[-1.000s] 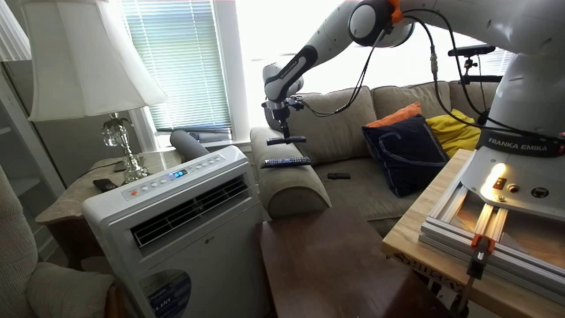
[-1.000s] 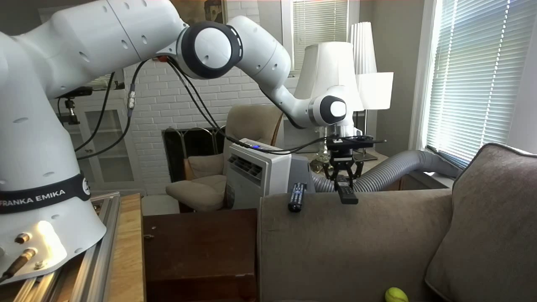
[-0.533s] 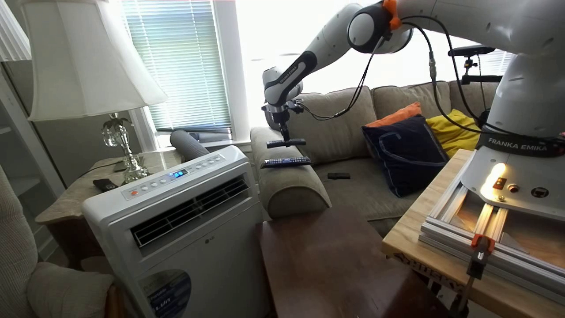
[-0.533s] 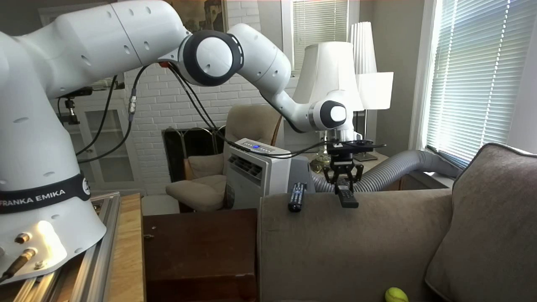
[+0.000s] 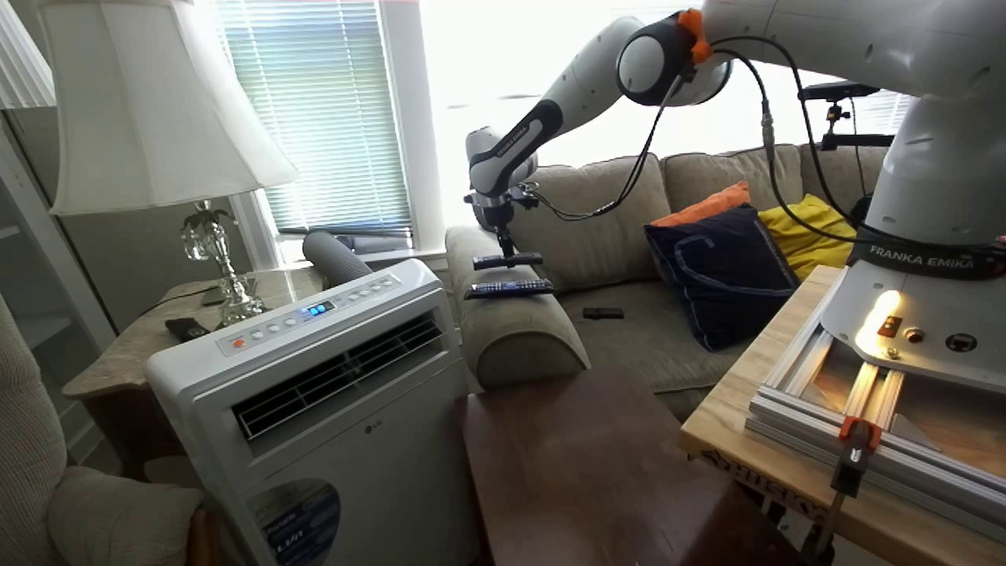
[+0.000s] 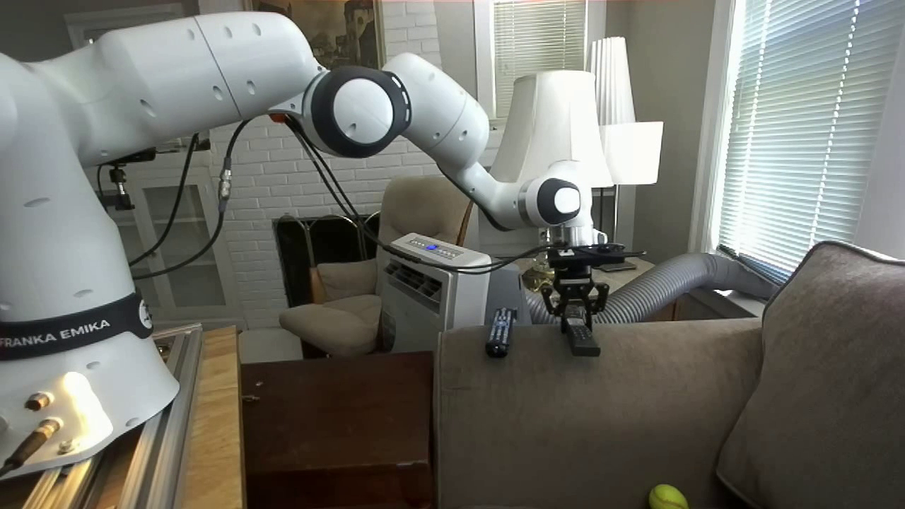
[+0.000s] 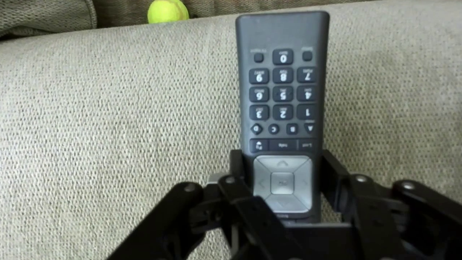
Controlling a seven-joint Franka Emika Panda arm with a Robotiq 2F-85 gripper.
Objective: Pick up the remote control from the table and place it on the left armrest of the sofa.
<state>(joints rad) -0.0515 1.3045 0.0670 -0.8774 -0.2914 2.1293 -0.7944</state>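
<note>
The Robotiq gripper [image 7: 282,164] is clamped on a slim black remote control [image 7: 283,119], its fingertips [image 7: 330,173] against the two long edges, level with the silver four-way button. The remote control is off the table [image 5: 581,464], held crosswise over the rolled left armrest [image 6: 537,417] of the tan-beige sofa [image 5: 644,346]. Its keys face up and its number-key end points toward the seat side of the armrest. Whether its underside touches the armrest fabric cannot be told for certain.

In both exterior views a second remote [image 5: 509,288] lies across the top of the armrest, between the held one and the armrest's front end. The dark brown wooden table stands just beside that front end. On the outer side of the armrest are a white LG portable air conditioner [image 5: 346,440] and a grey ribbed hose [image 6: 693,276]. On the inner side, near the armrest, a small dark bar [image 5: 603,313], too small to identify, lies on the seat. A yellow-green tennis ball [image 6: 667,497] is also on the armrest's inner side. Navy [image 5: 719,271], orange [image 5: 711,203] and yellow [image 5: 809,236] throw pillows sit farther along the sofa, well apart from the armrest.
</note>
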